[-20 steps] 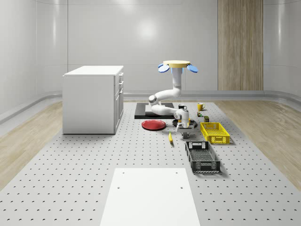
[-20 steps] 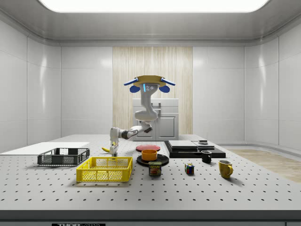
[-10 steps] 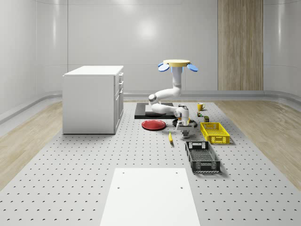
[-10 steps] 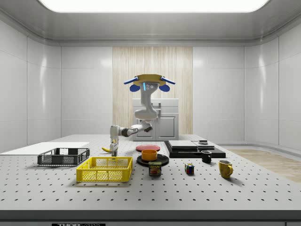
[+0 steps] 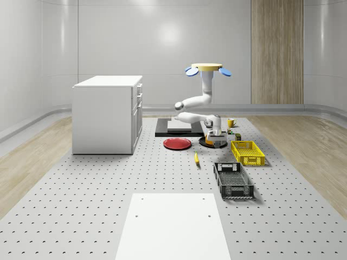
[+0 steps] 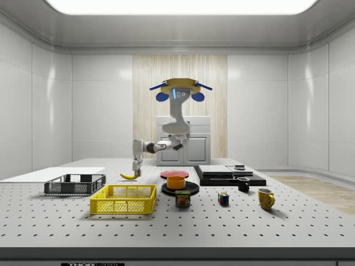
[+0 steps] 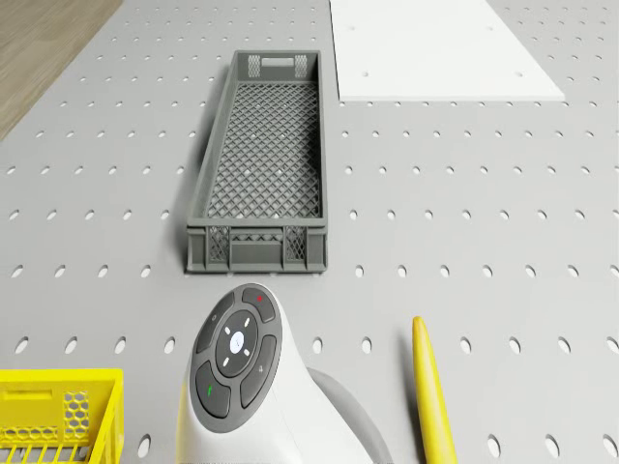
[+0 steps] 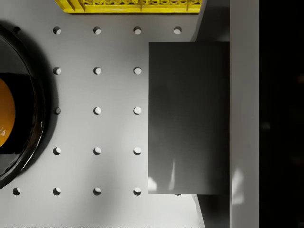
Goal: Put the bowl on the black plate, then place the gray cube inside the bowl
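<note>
The orange bowl (image 6: 176,182) already sits on the black plate (image 6: 180,189), centre frame in the side view. The end effector (image 6: 136,168), clenched on the gray cube (image 8: 188,117), hangs beside them; released off-centre, the cube could miss the bowl.

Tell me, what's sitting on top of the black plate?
An orange bowl sits on the black plate. From the side its wall hides the inside, so whether anything lies in it cannot be seen.
</note>
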### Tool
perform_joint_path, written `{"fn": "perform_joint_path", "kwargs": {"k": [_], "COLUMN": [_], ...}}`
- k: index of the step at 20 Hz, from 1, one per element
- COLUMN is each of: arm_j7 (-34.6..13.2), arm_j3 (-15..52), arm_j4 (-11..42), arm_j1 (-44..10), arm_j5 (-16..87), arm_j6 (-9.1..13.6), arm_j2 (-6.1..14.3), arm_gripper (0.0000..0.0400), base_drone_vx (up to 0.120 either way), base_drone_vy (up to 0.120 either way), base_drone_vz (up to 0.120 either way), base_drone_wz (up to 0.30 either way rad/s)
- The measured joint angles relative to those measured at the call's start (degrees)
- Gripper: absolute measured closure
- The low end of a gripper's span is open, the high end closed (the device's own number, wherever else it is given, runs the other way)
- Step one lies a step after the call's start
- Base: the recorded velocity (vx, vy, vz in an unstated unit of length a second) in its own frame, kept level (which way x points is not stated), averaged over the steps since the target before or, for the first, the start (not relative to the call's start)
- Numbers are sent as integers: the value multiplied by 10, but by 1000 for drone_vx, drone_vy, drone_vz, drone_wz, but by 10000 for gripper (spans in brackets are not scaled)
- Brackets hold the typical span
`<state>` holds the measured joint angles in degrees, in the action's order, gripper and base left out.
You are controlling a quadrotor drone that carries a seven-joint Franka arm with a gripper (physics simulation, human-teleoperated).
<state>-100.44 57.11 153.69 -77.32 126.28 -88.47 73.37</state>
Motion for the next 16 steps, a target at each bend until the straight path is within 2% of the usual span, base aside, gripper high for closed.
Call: {"fn": "perform_joint_path", "kwargs": {"k": [4, 7, 16], "arm_j7": [0, 0, 1], "arm_j3": [1, 1, 2], "arm_j4": [1, 1, 2], "arm_j1": [1, 1, 2], "arm_j5": [-1, -1, -1], "arm_j6": [1, 2, 3], "arm_j2": [-1, -1, -2], "arm_gripper": [149, 149, 149], "base_drone_vx": [-120, -27, -120], "base_drone_vy": [120, 107, 0], "base_drone_vz": [0, 0, 0], "base_drone_wz": [0, 0, 0]}}
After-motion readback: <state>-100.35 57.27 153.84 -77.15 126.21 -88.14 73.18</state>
